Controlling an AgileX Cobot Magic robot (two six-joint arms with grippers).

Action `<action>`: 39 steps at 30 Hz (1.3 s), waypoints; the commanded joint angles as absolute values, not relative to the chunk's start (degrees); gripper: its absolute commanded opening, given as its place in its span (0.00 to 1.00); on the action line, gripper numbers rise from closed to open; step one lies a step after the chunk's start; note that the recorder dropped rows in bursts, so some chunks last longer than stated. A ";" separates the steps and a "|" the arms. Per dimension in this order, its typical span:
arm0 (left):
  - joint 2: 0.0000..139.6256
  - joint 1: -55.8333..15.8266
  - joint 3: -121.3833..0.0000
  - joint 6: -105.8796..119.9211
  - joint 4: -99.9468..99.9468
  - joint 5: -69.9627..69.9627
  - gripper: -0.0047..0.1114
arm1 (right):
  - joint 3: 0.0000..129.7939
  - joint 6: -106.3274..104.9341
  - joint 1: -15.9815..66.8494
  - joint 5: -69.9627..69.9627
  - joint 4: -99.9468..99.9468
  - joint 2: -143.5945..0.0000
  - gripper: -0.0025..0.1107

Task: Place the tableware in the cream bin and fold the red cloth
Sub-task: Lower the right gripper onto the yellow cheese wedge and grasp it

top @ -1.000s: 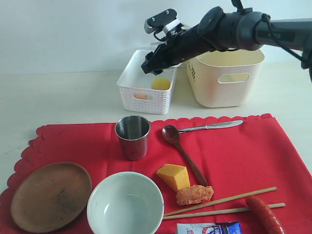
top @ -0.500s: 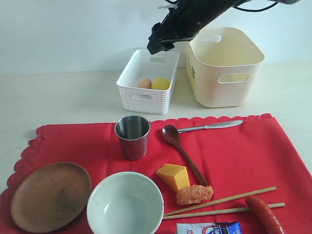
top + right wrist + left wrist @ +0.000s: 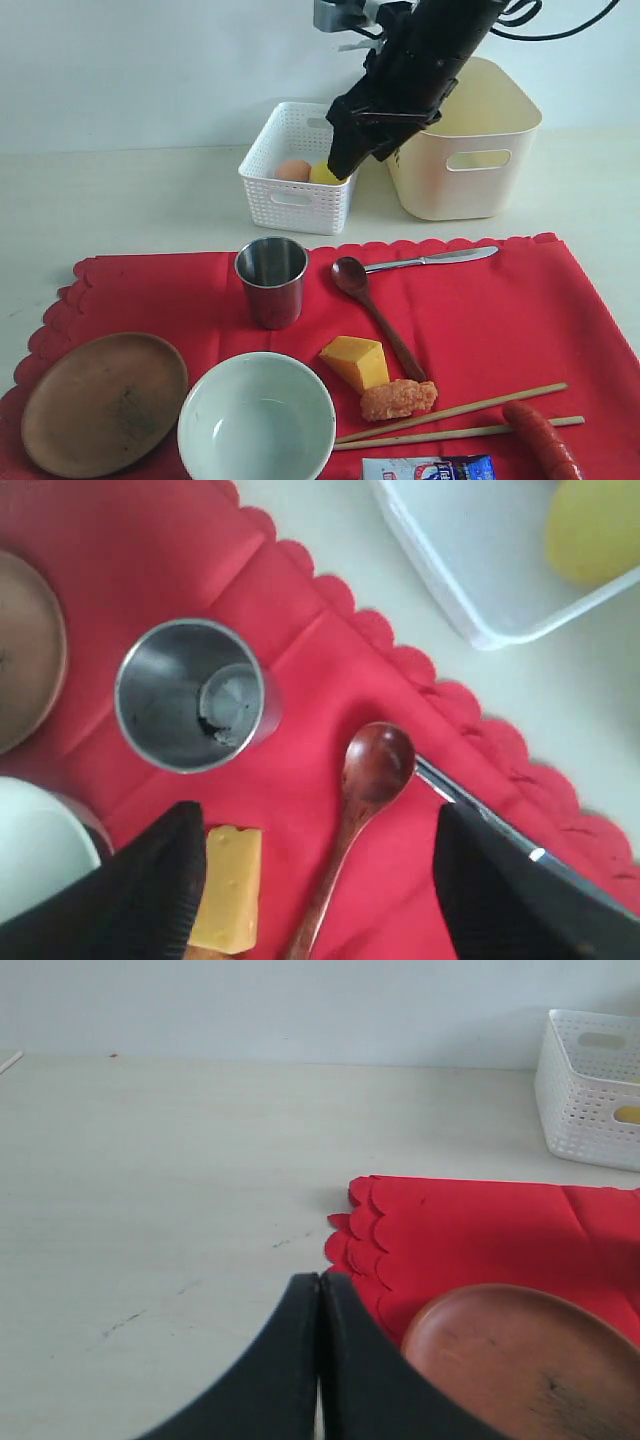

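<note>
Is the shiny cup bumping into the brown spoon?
Apart. The right wrist view looks down on the steel cup and the wooden spoon, and a strip of red cloth shows plainly between them.

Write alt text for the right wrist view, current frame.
Looking down through the open right tool at a red cloth that holds a steel cup, a dark wooden spoon, a metal knife and a wedge of cheese. A white basket with a lemon sits on the bare table past the cloth's scalloped edge.
</note>
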State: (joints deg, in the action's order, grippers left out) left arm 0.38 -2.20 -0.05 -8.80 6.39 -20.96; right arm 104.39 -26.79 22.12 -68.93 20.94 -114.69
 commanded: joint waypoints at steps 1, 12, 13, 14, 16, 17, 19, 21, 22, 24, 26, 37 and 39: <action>0.00 -1.96 0.00 -9.04 6.43 -20.41 0.04 | 93.80 -27.60 23.37 -63.15 20.86 -108.34 0.57; 0.00 -1.96 0.00 -9.04 6.43 -20.41 0.04 | 72.77 -30.93 29.92 -45.25 19.96 -99.40 0.57; 0.00 -1.96 0.00 -9.04 6.43 -20.41 0.04 | 71.47 -30.93 30.56 -43.68 19.56 -99.26 0.57; 0.00 -1.96 0.00 -9.04 6.43 -20.41 0.04 | 70.26 -30.93 30.95 -42.25 19.33 -99.26 0.57; 0.00 -1.96 0.00 -9.04 6.43 -20.41 0.04 | 68.01 -30.93 31.35 -39.50 19.32 -99.26 0.57; 0.00 -1.96 0.00 -9.04 6.43 -20.41 0.04 | 67.14 -30.93 31.71 -38.31 19.20 -99.26 0.57; 0.00 -1.96 0.00 -9.04 6.43 -20.41 0.04 | 65.05 -30.80 31.99 -35.78 19.11 -99.26 0.57; 0.00 -1.96 0.00 -9.04 6.43 -20.41 0.04 | 63.32 -30.80 31.99 -34.26 19.11 -99.26 0.57; 0.00 -1.96 0.00 -9.04 6.43 -20.41 0.04 | 62.34 -30.80 31.99 -33.42 19.11 -99.26 0.57; 0.00 -1.96 0.00 -9.04 6.43 -20.41 0.04 | 60.30 -30.80 31.99 -31.63 19.22 -99.26 0.57; 0.00 -1.96 0.00 -9.04 6.43 -20.41 0.04 | 58.52 -30.59 31.99 -29.67 19.32 -99.26 0.57; 0.00 -1.96 0.00 -9.04 6.43 -20.41 0.04 | 52.54 -29.30 32.70 -26.47 19.55 -99.26 0.57; 0.00 -1.96 0.00 -9.04 6.43 -20.41 0.04 | 52.44 -29.30 33.70 -25.47 19.55 -99.26 0.57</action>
State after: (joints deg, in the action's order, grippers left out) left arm 0.38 -2.20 -0.05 -8.80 6.39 -20.96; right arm 52.84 -29.38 32.61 -27.38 19.55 -99.67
